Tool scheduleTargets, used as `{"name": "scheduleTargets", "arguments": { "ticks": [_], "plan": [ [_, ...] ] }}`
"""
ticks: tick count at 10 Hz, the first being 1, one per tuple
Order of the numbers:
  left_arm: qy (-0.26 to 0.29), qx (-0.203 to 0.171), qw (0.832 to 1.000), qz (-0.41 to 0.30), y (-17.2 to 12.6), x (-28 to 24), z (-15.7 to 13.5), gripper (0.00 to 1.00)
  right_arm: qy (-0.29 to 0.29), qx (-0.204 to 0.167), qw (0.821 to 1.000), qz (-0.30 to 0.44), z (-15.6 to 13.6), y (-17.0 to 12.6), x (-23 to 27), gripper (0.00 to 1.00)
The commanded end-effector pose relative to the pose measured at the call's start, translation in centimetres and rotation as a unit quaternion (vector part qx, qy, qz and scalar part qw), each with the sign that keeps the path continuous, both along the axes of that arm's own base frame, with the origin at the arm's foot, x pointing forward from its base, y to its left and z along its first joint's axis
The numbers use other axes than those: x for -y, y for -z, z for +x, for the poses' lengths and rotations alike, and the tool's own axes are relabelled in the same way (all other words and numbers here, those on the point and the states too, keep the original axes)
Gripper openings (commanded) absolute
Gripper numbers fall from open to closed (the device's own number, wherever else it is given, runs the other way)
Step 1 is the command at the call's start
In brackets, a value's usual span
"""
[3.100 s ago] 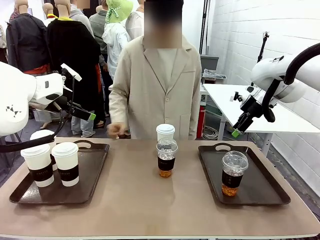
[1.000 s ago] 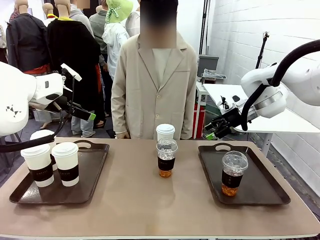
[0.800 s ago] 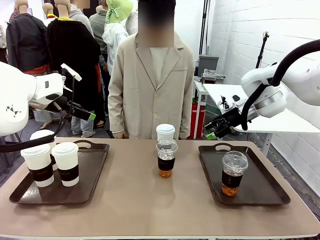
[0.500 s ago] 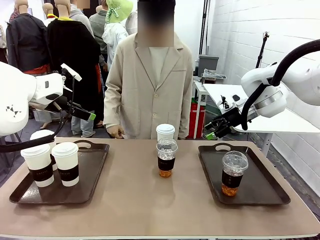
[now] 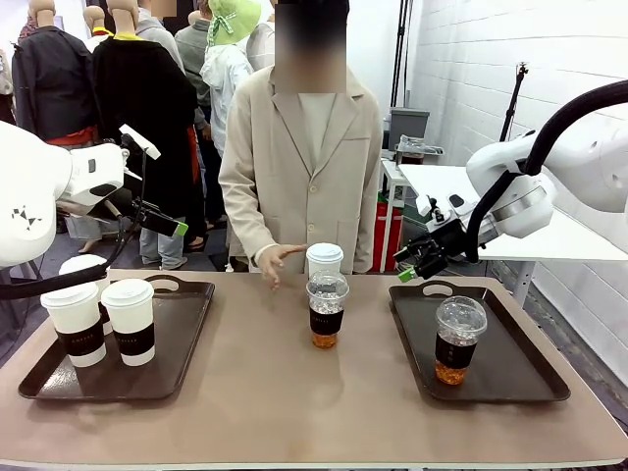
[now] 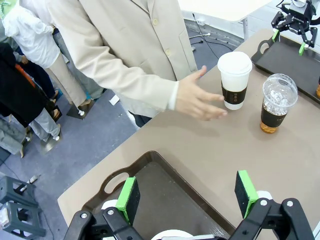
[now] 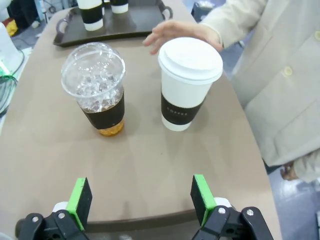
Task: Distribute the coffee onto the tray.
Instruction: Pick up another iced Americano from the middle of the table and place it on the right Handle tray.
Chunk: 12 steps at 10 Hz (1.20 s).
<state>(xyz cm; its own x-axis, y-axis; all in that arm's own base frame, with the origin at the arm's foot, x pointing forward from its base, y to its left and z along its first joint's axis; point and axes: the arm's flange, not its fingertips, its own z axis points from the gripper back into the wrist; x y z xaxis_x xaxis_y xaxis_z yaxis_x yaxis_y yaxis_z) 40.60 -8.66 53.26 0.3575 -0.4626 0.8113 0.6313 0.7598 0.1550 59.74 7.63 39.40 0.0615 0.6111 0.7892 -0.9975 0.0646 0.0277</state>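
White cup, ahead of right gripper

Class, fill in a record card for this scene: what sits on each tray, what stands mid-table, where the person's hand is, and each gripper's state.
left tray: holds white paper cups with dark sleeves
right tray: holds one iced cup
mid-table, off both trays: lone paper cup, with a dome-lidded cup in front of it
person's hand: open, close beside the lone paper cup
left gripper: open, empty, above the left tray
right gripper: open, empty, facing the two mid-table cups
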Motion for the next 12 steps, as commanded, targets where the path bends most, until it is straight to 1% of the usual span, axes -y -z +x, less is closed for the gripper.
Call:
{"name": "scheduleTargets", "arguments": {
  "ticks": [1, 3, 5, 6, 8, 12],
  "plan": [
    [-0.002, -0.003, 1.000, 0.003, -0.1, -0.1, -0.1, 1.00, -0.022, 0.021, 0.999, 0.023, -0.1, 0.8, -0.8, 1.00],
    [-0.002, -0.003, 1.000, 0.003, -0.1, -0.1, -0.1, 1.00, -0.039, 0.030, 0.998, 0.048, -0.3, 1.3, -2.1, 1.00],
    [-0.002, -0.003, 1.000, 0.003, -0.1, -0.1, -0.1, 1.00, -0.064, 0.023, 0.996, 0.061, -0.5, 2.0, -4.0, 1.00],
    [-0.002, -0.003, 1.000, 0.003, -0.1, -0.1, -0.1, 1.00, -0.066, 0.019, 0.996, 0.060, -0.6, 2.1, -4.3, 1.00],
    [-0.002, -0.003, 1.000, 0.003, -0.1, -0.1, -0.1, 1.00, -0.070, 0.015, 0.996, 0.060, -0.6, 2.1, -4.2, 1.00],
    [-0.002, -0.003, 1.000, 0.003, -0.1, -0.1, -0.1, 1.00, -0.060, 0.012, 0.997, 0.047, -1.1, 2.4, -1.7, 1.00]
  ]
}}
